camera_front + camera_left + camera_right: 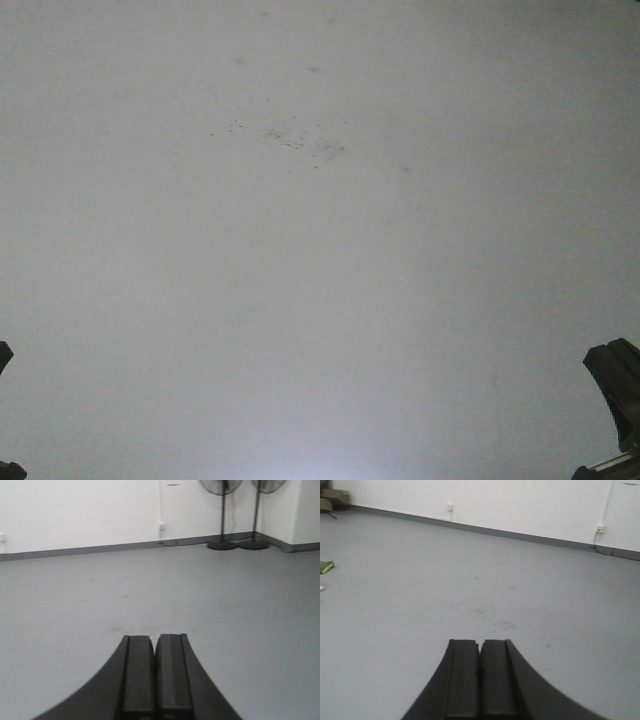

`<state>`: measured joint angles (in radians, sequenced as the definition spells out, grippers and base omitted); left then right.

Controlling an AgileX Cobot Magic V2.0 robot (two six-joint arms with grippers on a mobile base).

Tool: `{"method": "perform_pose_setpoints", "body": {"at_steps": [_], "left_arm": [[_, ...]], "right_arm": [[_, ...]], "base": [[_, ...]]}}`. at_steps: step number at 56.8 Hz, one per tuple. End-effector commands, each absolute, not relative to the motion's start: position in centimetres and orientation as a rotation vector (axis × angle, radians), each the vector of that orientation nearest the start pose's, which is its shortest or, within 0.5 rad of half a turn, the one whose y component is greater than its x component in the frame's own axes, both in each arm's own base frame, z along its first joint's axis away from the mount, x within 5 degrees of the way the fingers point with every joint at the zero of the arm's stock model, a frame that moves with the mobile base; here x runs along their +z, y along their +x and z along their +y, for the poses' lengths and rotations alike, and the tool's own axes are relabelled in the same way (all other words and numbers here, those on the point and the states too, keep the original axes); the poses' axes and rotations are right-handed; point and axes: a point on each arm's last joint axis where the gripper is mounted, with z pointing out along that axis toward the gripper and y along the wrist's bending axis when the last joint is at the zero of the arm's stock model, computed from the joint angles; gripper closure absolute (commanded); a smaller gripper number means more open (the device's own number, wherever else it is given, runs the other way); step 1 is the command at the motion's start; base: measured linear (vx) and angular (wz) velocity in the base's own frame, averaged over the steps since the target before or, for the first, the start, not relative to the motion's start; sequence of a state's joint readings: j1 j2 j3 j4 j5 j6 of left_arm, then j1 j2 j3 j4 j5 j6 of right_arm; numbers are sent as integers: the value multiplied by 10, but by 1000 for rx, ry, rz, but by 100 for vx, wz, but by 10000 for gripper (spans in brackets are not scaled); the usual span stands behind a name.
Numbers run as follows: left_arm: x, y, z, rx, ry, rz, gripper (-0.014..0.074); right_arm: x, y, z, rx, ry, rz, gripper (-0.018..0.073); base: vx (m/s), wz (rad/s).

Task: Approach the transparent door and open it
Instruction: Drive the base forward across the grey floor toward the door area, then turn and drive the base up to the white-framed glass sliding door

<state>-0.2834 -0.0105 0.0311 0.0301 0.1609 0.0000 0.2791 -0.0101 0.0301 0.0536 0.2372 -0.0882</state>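
Note:
The transparent door is out of view in all three views. My left gripper (155, 639) is shut and empty, its two black fingers pressed together, held low over the bare grey floor. My right gripper (480, 643) is also shut and empty over the grey floor. In the front view only dark edges of the arms show, the left one at the bottom left corner (6, 356) and the right one at the bottom right corner (617, 385); the right one includes the shut gripper's fingertips. The front view faces down at plain grey floor with a patch of dark specks (290, 138).
A white wall with a grey skirting (100, 548) runs across the back. Two black pedestal fans (223, 544) stand by the wall at the right. Wall sockets (450, 507) sit low on the wall. A green item (326, 567) and brown boxes (332, 497) lie at the far left.

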Motion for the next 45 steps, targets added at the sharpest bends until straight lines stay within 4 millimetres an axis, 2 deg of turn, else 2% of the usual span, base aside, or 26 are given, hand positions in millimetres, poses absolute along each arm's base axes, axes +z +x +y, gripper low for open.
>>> {"method": "perform_pose_setpoints", "body": {"at_steps": [1, 45], "left_arm": [[193, 55, -16, -207, 245, 1575, 603], [193, 55, -16, -207, 245, 1575, 603]], "right_arm": [[189, 54, 16, 185, -266, 1630, 564], [189, 54, 16, 185, -266, 1630, 564]], "base": [[54, 46], [59, 61]]}}
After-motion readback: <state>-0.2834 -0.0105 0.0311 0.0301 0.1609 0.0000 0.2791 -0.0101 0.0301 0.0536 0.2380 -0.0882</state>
